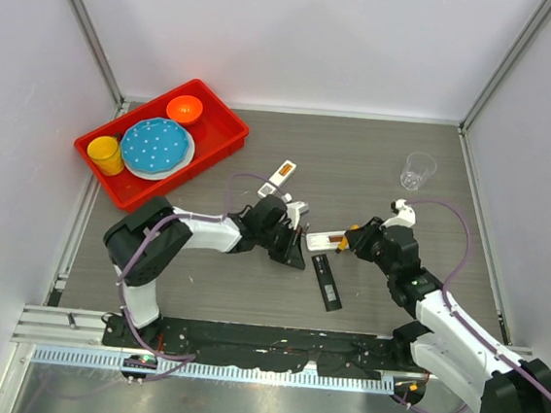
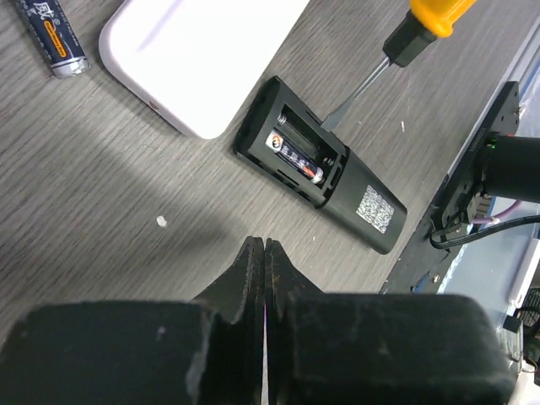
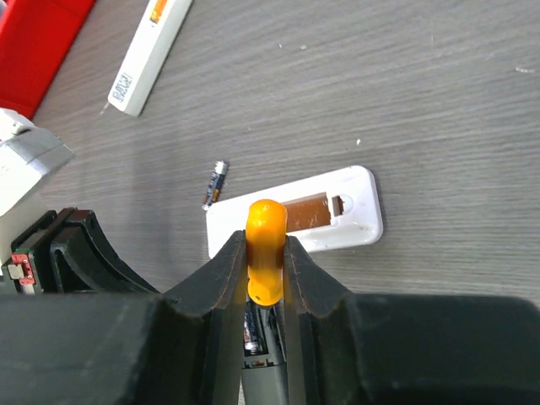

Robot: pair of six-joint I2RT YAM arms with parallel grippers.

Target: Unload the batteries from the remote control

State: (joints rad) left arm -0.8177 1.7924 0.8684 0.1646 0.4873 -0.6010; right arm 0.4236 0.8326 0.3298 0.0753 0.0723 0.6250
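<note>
A black remote point(image 2: 337, 173) lies face down with its battery bay open; one dark battery point(image 2: 295, 153) with orange marks sits inside. It also shows in the top view point(image 1: 327, 282). A loose battery point(image 2: 55, 38) lies beside a white remote point(image 2: 202, 51) whose bay point(image 3: 308, 211) is open and empty. My right gripper point(image 3: 266, 240) is shut on the orange-handled screwdriver point(image 3: 266, 253), its metal tip point(image 2: 333, 118) at the black remote's bay. My left gripper point(image 2: 264, 246) is shut and empty, just short of the black remote.
A second white remote point(image 1: 278, 178) lies further back. A red tray point(image 1: 217, 152) with a blue plate, an orange bowl and a yellow cup stands at the back left. A clear cup point(image 1: 418, 169) stands at the back right.
</note>
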